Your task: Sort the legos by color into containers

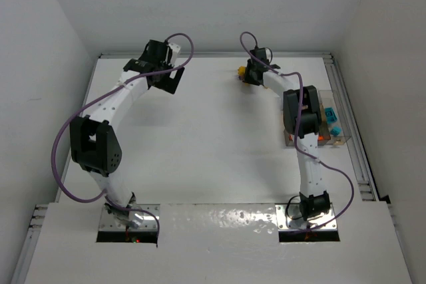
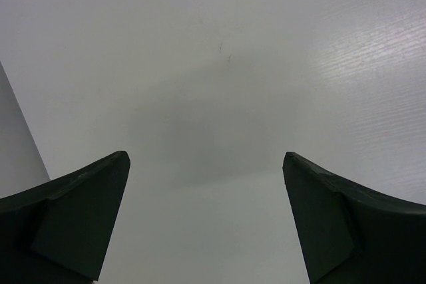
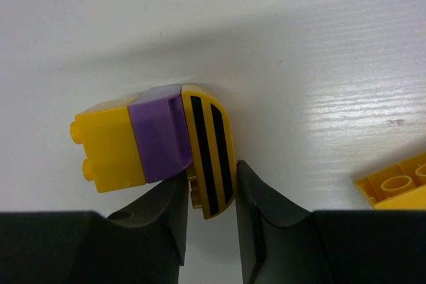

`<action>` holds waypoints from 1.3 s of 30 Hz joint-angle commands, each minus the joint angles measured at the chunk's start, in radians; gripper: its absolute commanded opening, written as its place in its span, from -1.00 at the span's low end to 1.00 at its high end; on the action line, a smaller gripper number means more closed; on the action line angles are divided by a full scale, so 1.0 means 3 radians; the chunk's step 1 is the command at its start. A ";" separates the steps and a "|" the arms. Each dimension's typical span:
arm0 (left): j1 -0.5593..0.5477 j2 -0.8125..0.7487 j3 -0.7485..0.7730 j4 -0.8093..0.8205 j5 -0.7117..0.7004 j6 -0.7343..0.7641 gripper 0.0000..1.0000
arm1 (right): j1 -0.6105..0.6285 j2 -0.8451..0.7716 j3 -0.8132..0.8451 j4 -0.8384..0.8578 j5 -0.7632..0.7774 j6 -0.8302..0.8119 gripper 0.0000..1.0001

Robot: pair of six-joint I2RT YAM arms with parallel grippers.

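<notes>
Three joined bricks, yellow, purple and striped yellow, resting on the table well apart from the clear box, off its far-left corner. Pinching the striped end, right gripper, touching both faces; long axis in line with the squeeze, trailing past one finger. Wide-open, empty left gripper much farther from the box.

Two arms, one clear compartment box, one three-brick clump, one loose yellow brick
</notes>
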 commanded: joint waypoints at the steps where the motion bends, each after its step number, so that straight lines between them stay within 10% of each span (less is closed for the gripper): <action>1: 0.0034 0.0008 0.0045 -0.0026 0.0132 0.0172 0.95 | 0.0018 0.0008 0.0012 0.0154 0.0012 -0.0098 -0.71; 3: 0.0034 0.0003 0.0015 -0.0067 0.0331 0.0289 0.84 | 0.0023 -0.0043 -0.0039 0.0190 -0.0019 -0.0149 -1.00; 11: -0.0124 -0.0017 0.0020 -0.0073 0.1185 0.1011 0.68 | 0.0073 -0.0833 -0.0702 0.0262 -0.1284 -0.0308 -1.00; 28: -0.0804 0.0279 0.0046 0.0445 0.1492 0.0950 0.93 | 0.0687 -0.1853 -0.2212 0.0890 -0.1716 0.0306 -1.00; 39: -0.0866 0.0254 -0.0256 0.0761 0.1452 0.0735 0.45 | 0.0759 -0.1960 -0.2207 0.0968 -0.1737 0.0347 -1.00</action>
